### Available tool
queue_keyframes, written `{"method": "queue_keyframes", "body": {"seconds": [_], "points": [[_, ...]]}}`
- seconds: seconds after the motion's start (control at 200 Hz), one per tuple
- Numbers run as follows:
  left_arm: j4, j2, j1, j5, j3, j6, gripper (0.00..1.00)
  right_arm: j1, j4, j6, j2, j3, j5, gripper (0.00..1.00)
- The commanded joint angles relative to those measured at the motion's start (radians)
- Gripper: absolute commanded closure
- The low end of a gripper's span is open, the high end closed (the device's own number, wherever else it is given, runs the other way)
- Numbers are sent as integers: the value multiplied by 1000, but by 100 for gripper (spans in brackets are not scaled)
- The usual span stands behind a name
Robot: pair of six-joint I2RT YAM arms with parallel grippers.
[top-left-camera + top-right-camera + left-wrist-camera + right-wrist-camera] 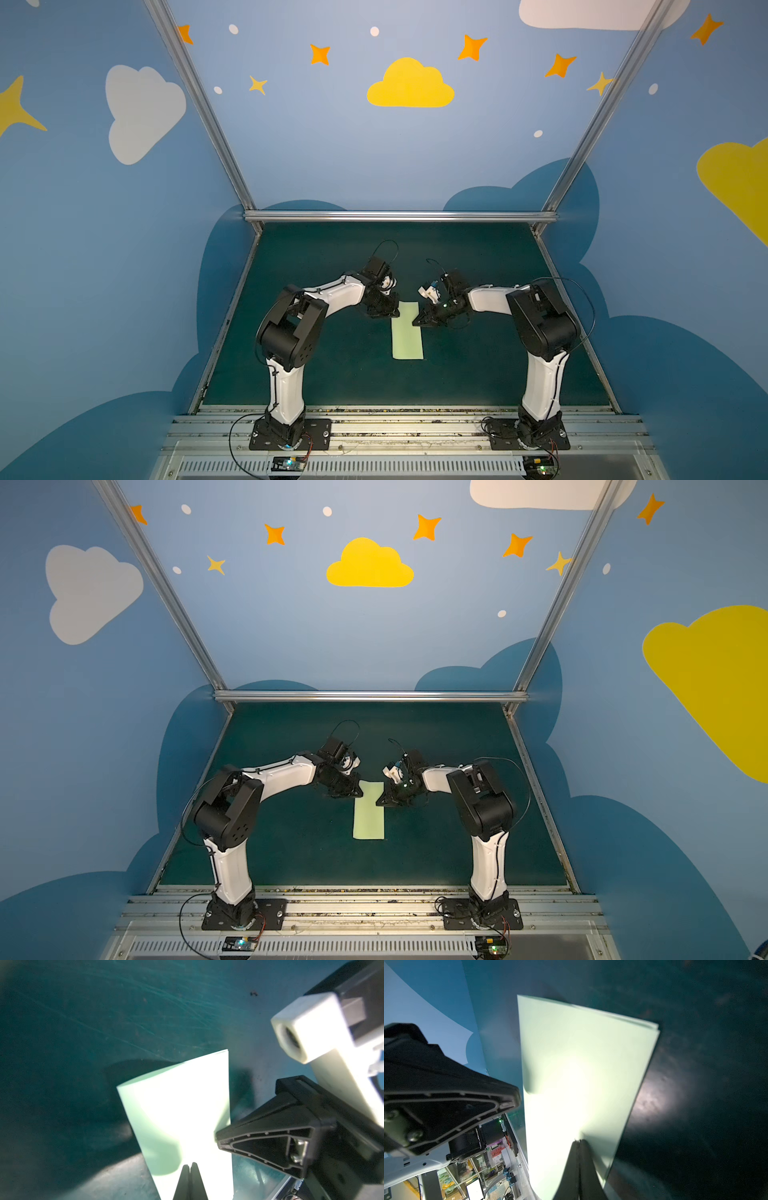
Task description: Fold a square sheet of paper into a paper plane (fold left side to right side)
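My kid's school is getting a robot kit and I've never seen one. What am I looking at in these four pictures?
Two white-and-black robot arms stand at the near edge of a dark green table mat. Each ends in a black two-fingered pincer: the left gripper and the right gripper. Two pictures come from two cameras overhead; the other two from a small camera on each wrist, looking along the fingers. On the mat lies a thin pale-green paper sheet, folded into a narrow two-layered rectangle. Both pincers are shut, tips set on its far end from either side. They seem to press it down, not pinch it.
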Motion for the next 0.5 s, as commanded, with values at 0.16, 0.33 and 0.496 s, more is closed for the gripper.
{"method": "queue_keyframes", "body": {"seconds": [0.16, 0.33, 0.496], "points": [[-18, 44, 16, -12, 14, 25, 96, -19, -101, -18, 81, -44, 267, 100], [-19, 67, 21, -23, 8, 29, 96, -18, -93, -15, 85, -44, 259, 100], [-13, 90, 21, -33, -1, 20, 96, -19, -92, -9, 83, -39, 253, 100]]}}
